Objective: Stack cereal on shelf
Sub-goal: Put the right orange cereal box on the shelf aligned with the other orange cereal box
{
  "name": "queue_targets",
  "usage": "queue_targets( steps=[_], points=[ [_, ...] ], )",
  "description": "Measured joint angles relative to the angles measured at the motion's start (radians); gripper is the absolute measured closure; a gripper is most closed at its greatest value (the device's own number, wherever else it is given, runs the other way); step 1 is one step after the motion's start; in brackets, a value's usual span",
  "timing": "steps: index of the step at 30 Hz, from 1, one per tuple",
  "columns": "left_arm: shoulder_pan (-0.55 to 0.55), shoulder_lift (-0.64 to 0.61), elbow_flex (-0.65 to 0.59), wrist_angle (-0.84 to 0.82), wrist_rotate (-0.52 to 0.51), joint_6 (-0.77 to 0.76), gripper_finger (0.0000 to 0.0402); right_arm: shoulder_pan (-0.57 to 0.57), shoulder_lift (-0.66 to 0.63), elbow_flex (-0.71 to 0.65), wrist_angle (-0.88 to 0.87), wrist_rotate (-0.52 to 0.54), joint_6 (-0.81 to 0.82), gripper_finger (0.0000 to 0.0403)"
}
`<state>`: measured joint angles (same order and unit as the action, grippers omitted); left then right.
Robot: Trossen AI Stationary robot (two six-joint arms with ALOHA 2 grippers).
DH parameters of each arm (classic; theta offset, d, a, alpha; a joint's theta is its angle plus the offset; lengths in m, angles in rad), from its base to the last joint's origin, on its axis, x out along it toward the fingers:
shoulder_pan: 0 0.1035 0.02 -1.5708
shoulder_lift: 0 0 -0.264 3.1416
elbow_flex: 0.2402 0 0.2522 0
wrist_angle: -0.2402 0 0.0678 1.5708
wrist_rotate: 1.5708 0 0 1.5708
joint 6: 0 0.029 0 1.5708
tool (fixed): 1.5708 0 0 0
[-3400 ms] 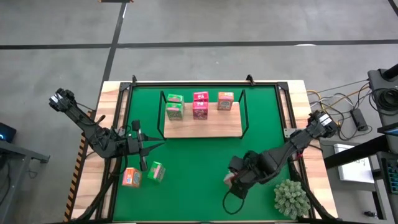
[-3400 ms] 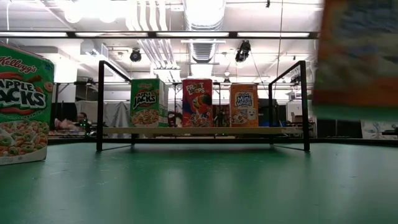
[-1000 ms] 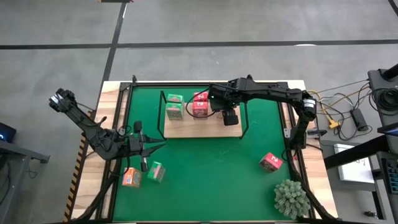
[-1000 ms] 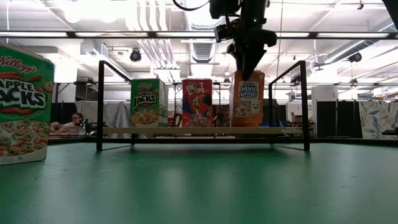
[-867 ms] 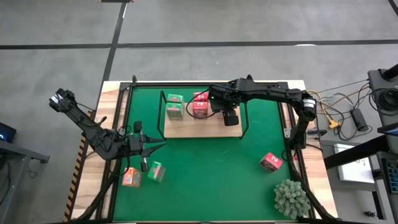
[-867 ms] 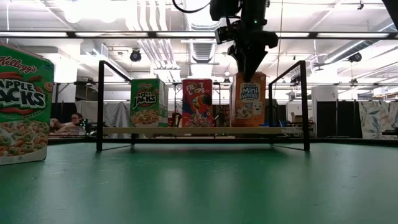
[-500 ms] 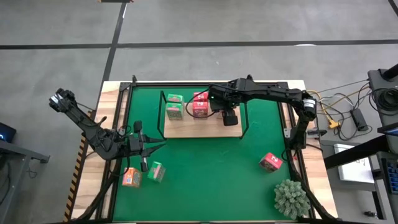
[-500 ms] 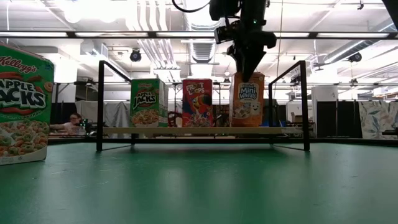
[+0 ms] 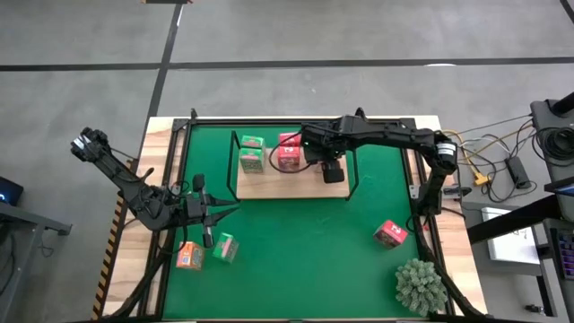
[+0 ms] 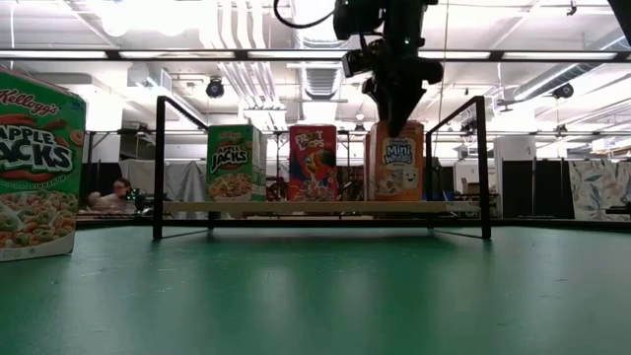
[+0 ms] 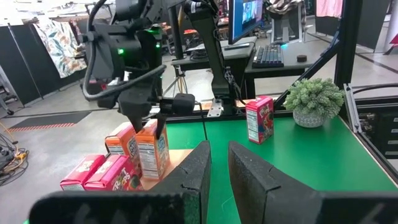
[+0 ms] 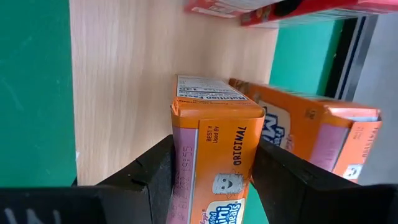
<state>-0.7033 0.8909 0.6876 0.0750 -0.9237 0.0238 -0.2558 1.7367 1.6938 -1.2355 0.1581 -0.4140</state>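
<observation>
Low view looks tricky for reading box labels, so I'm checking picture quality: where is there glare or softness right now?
Low view: bright ceiling lights wash out the top, and the big green box at the near left edge is cropped yet readable; the orange box under the right end effector looks slightly soft. Right wrist view: that box is sharp, fingers dark.
</observation>
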Motion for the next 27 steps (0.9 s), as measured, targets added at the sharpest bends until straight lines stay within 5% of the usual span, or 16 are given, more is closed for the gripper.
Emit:
queue_targets(
  steps=[27],
  points=[
    [0.000, 0.000, 0.000, 0.000, 0.000, 0.000, 0.0362, 0.000, 0.001, -0.013, 0.024, -0.006, -0.006, 0.0221]
  ],
)
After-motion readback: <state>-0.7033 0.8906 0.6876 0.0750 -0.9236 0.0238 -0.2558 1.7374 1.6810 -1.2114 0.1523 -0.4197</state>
